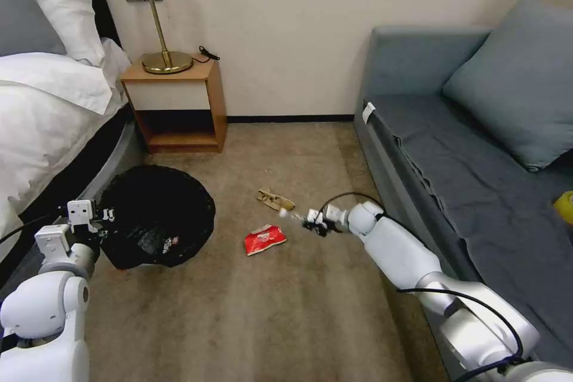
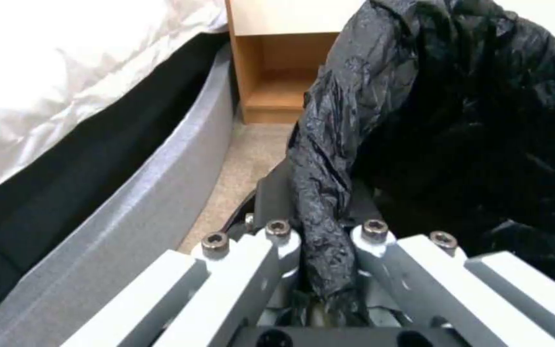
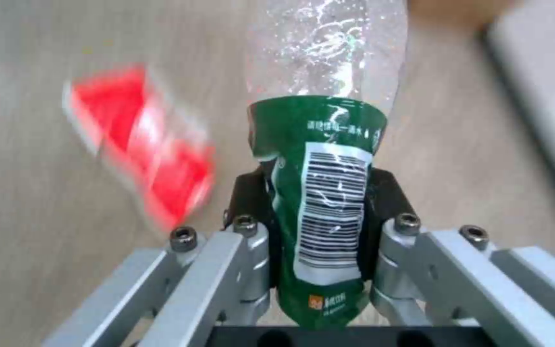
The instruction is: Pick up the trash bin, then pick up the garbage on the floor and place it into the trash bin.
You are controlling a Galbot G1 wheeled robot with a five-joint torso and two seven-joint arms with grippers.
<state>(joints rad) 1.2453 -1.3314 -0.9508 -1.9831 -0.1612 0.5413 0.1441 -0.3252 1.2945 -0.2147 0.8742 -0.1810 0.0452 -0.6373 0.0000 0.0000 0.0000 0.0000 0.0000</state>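
One trash bin (image 1: 156,216), its rim pinched tight by the left gripper (image 2: 325,241). Right of the bin, one green-labelled bottle (image 3: 321,193) is clamped in the right gripper (image 3: 323,229); one red packet (image 1: 264,239) and one tan wrapper (image 1: 274,199) lie on the carpet (image 1: 286,310).

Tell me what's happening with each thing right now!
Round bin lined with crinkled black plastic bag: rim pinched by left hand, beside the bed.
Clear green-labelled plastic bottle: clamped in right hand above the carpet.
Red snack packet: lying on the carpet.
Crumpled tan paper piece: lying on the carpet.
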